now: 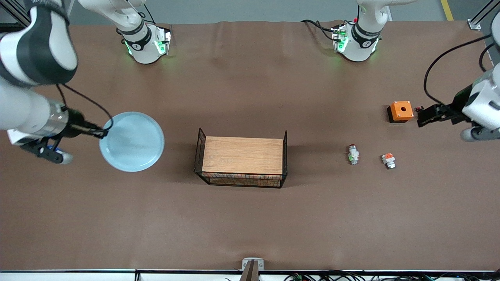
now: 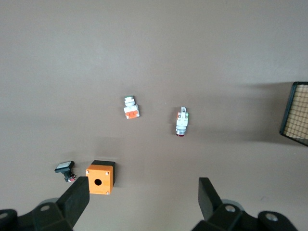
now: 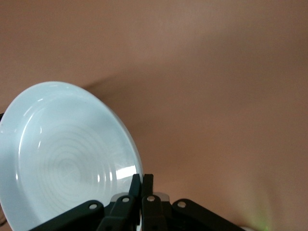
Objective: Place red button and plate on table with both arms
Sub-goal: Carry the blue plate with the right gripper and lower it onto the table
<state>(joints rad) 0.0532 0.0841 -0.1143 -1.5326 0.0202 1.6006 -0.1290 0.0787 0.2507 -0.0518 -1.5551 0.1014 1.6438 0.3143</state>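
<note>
While the right gripper carries the round pale-blue plate by its rim, jaws clenched, above the brown tabletop for set-down. Tiny whitish-grey red button lies on tabletop. Left gripper, jaws released, hovers beside the orange box.

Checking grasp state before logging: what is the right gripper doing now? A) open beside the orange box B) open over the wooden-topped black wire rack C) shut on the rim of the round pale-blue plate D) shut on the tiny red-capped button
C: in the right wrist view the right gripper has its fingers pinched together on the rim of the round pale-blue plate.
</note>
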